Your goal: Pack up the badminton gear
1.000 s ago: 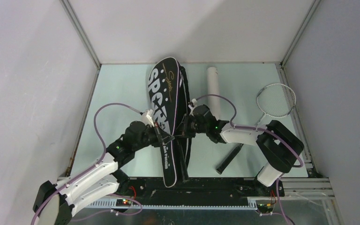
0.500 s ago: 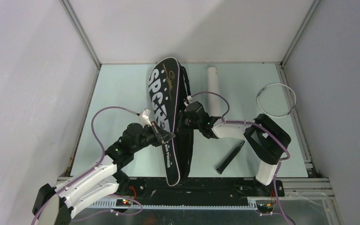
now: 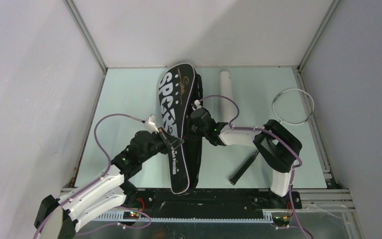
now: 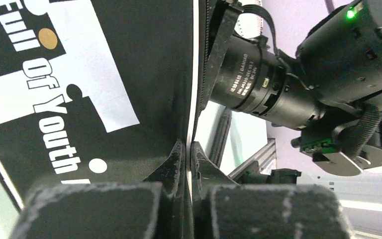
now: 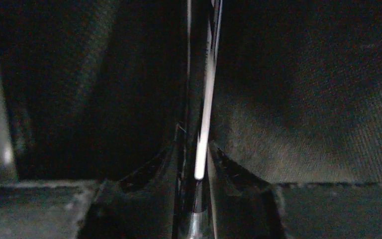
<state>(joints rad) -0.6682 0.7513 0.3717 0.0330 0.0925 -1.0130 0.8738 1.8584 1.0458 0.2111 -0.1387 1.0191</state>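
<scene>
Mid-table, the left gripper [image 4: 188, 149] clamps the edge of the black bag [image 3: 175, 94], apparently holding it open for the right gripper [image 5: 194, 147], which reaches inside with a racket shaft [image 5: 206, 99] between its fingers [image 5: 151, 172]; we cannot tell whether they squeeze it.

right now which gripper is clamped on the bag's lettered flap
The left gripper: its fingers are shut on the edge of the black bag, right beside the white lettering. The right gripper sits among dark fabric, a thin silver shaft between its fingers.
</scene>
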